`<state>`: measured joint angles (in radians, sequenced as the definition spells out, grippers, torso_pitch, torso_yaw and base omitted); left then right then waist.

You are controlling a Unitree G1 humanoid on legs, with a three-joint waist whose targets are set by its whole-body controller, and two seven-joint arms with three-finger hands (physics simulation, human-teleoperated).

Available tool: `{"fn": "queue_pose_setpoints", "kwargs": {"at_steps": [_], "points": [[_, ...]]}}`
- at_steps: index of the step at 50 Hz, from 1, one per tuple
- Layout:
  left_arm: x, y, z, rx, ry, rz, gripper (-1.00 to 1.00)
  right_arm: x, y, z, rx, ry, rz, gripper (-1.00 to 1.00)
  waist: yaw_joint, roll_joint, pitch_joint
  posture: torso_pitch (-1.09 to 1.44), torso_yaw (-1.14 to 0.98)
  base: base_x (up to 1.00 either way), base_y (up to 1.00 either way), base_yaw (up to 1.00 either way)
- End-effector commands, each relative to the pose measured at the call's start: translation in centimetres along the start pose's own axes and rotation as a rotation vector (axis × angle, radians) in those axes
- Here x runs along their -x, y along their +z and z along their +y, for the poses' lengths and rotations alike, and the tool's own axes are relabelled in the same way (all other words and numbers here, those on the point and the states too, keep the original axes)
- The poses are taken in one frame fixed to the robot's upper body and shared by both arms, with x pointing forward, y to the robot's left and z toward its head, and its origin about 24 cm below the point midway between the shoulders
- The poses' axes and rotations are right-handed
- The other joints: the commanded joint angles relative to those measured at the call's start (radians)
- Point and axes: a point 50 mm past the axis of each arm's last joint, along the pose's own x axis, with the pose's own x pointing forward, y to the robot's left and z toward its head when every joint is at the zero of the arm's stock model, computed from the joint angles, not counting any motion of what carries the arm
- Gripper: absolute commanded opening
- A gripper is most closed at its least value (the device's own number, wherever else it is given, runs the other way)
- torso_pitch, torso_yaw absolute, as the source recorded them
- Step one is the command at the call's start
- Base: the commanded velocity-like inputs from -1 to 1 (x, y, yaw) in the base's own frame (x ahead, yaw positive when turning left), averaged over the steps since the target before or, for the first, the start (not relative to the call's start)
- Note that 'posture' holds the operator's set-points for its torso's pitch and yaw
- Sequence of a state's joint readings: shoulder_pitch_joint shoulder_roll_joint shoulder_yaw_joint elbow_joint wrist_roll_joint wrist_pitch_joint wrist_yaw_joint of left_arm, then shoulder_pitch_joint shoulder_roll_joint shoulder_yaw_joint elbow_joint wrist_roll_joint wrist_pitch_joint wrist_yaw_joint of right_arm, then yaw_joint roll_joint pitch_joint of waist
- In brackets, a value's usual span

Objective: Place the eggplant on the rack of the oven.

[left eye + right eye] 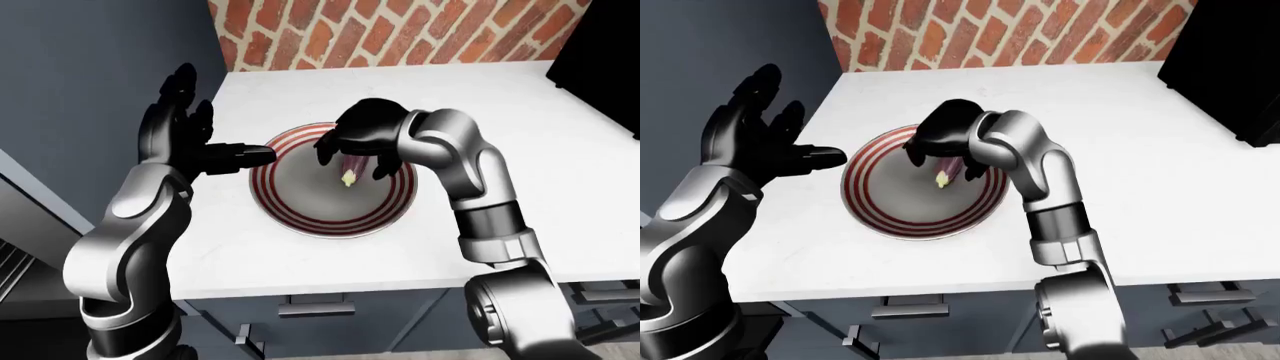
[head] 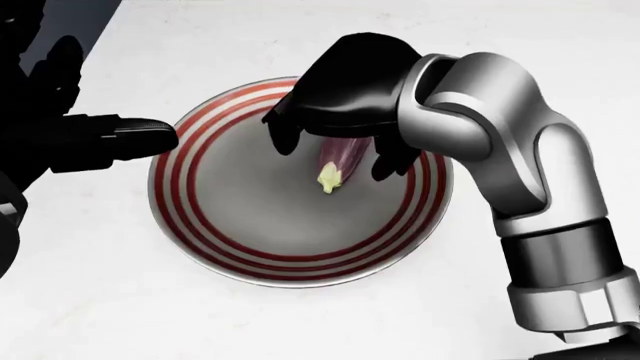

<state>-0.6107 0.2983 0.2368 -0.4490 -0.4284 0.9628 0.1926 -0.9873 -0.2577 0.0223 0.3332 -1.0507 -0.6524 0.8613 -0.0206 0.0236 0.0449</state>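
White worktop (image 1: 560,187) carried a grey plate (image 2: 250,225) ringed with red stripes near its middle. On that plate lay the purple eggplant (image 2: 338,161), its pale green stem end pointing toward the near edge; its far half was hidden under the black right hand (image 2: 335,146). That hand arched over it with fingers curled down on either side, not clenched, and contact could not be made out. To the left, the left hand (image 1: 760,150) hovered spread wide, one finger over the plate's rim. Farther off rose a brick wall (image 1: 400,30).
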Motion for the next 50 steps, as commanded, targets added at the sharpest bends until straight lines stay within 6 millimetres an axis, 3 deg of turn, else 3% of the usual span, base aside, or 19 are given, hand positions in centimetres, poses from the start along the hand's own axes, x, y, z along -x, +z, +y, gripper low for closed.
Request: {"fn": "queue_pose_setpoints", "kwargs": {"at_steps": [1, 39, 50], "points": [[0.2, 1.7, -0.1, -0.002, -0.005, -0.088, 1.00, 0.7, -0.3, -1.9, 0.031, -0.085, 0.017, 0.18, 0.000, 0.002, -0.028, 0.00, 0.00, 0.00, 0.00, 0.00], [0.1, 1.5, -0.1, 0.000, -0.006, -0.087, 1.00, -0.7, -1.9, -0.1, 0.019, -0.110, 0.039, 0.14, 0.004, -0.001, -0.030, 0.00, 0.00, 0.00, 0.00, 0.00], [0.1, 1.5, -0.1, -0.001, -0.008, -0.086, 1.00, -0.9, -1.9, 0.5, 0.010, -0.107, 0.042, 0.04, 0.005, -0.002, -0.031, 0.00, 0.00, 0.00, 0.00, 0.00]]}}
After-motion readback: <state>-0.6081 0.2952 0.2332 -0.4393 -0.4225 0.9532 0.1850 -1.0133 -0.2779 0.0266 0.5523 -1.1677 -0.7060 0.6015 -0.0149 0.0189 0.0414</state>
